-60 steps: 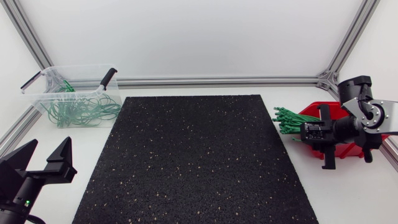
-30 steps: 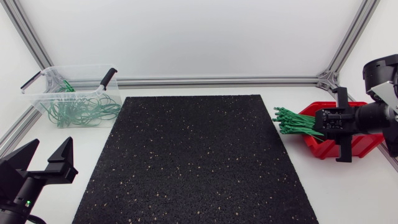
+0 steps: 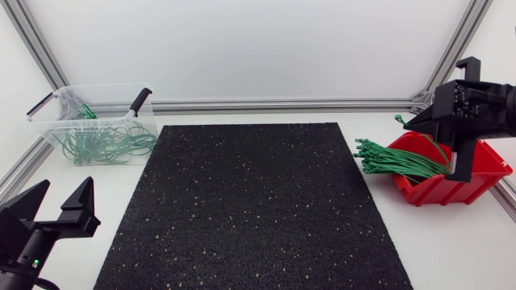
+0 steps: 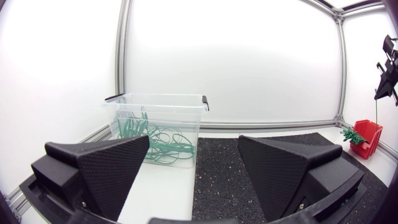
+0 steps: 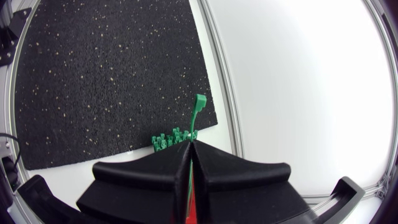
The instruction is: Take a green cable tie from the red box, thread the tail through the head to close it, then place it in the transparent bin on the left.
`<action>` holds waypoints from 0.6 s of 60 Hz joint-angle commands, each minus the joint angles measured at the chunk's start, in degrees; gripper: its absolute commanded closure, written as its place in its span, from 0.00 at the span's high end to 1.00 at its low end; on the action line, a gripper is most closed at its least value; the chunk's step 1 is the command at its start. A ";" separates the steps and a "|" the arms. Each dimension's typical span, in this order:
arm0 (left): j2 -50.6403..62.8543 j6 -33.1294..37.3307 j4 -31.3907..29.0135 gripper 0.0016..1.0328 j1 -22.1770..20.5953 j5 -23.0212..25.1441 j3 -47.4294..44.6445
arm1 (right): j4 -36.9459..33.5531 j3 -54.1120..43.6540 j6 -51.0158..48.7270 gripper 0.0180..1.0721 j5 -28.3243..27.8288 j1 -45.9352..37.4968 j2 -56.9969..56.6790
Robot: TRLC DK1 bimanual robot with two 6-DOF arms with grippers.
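Above the red box [image 3: 463, 184], my right gripper [image 3: 415, 122] is shut on one green cable tie [image 3: 398, 119]. The tie's head pokes out past the fingertips and its tail trails down toward the box. In the right wrist view the tie [image 5: 198, 112] rises ahead of the closed fingers [image 5: 155, 168], over the bundle of green ties [image 5: 168, 140]. That bundle [image 3: 393, 159] spills from the box toward the mat. At the back left, the transparent bin [image 3: 60, 101] holds several looped ties [image 3: 109, 143]. My left gripper [image 3: 50, 211] rests open and empty at the front left, facing the bin [image 4: 155, 106].
A black speckled mat [image 3: 254, 205] covers the middle of the table between bin and box. An aluminium frame rail [image 3: 282, 105] runs along the back edge, with slanted posts at both rear corners. White table surface lies on either side of the mat.
My right gripper has risen from the red box and swung up and back, drawing one green tie out of the bundle. The left arm has stayed still.
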 commanded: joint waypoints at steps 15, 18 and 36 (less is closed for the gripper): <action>-0.47 0.02 0.98 0.96 0.59 -0.73 1.52 | -12.25 10.85 20.87 0.06 4.07 18.13 0.02; -0.47 0.02 0.89 0.96 0.77 -0.73 2.31 | -14.28 12.25 23.15 0.06 3.89 20.77 1.16; -0.47 4.86 -5.17 0.94 2.09 -1.43 9.34 | -23.15 18.85 40.55 0.06 -8.68 26.66 10.92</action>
